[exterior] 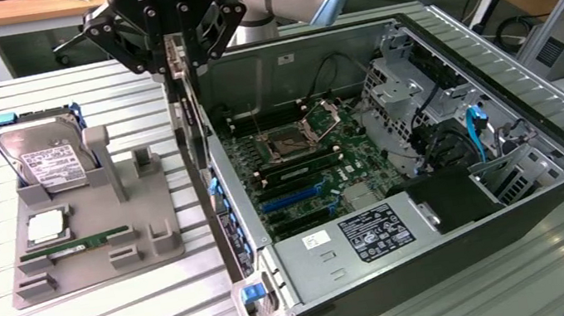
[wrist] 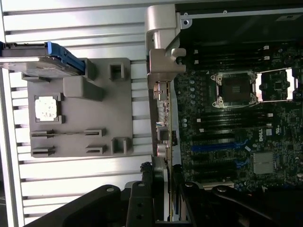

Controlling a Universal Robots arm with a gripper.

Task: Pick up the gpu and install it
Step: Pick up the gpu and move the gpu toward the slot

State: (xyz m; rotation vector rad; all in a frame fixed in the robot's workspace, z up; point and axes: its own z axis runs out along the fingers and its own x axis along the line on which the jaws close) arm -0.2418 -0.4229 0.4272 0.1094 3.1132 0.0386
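Hard drive (exterior: 47,158), processor (exterior: 47,226) and memory stick (exterior: 76,246) sit in a grey holder (exterior: 146,205).

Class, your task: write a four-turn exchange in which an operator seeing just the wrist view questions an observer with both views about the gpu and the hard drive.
Operator: Is the gpu in a slot yet?
Observer: No. The hand holds it upright in the air, by the side of the case nearest the tray.
Operator: What does the hard drive show on its broad face?
Observer: A white label; the drive sits tilted on the tray's supports.
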